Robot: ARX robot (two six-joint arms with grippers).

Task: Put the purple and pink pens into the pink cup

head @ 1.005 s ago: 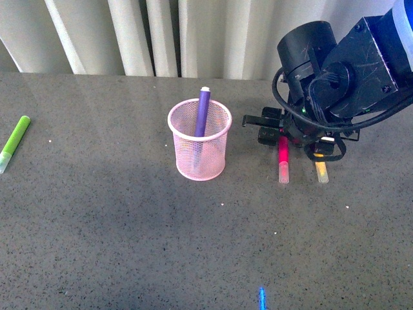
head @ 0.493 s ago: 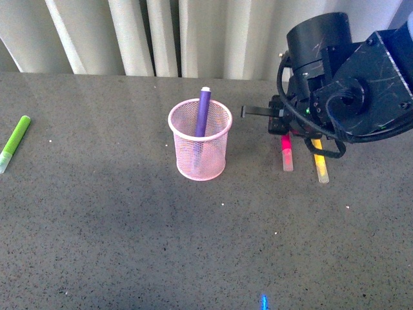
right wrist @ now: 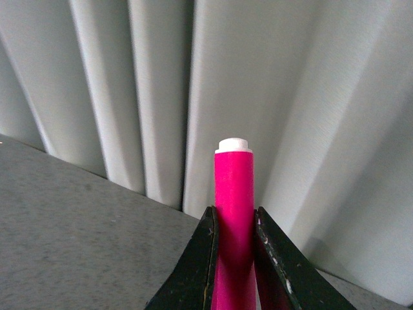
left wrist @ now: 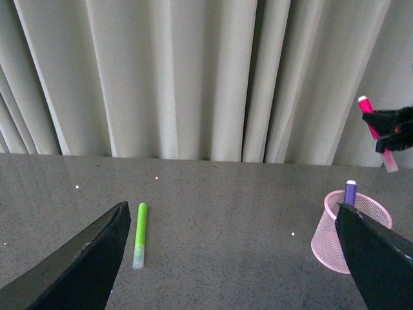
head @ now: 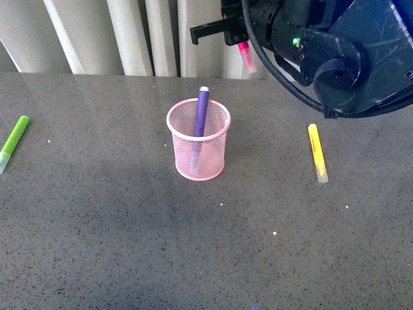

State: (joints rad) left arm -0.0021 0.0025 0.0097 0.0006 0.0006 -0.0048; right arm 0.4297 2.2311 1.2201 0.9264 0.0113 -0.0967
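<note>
Purple pen (head: 202, 113): standing in pink cup (head: 213, 158), done. Pink pen (head: 246, 55): aloft, clamped by right gripper (right wrist: 233, 223), insertion outstanding. Left gripper (left wrist: 230, 213): spread, empty.

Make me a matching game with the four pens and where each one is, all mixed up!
Pens: 1 purple pen; 2 pink pen; 3 lime-green marker; 4 yellow marker.
Places: A held up in the right gripper; B lying on the table right of the pink cup; C standing in the pink cup; D lying on the table, far left.
Pairs: 1-C; 2-A; 3-D; 4-B.
</note>
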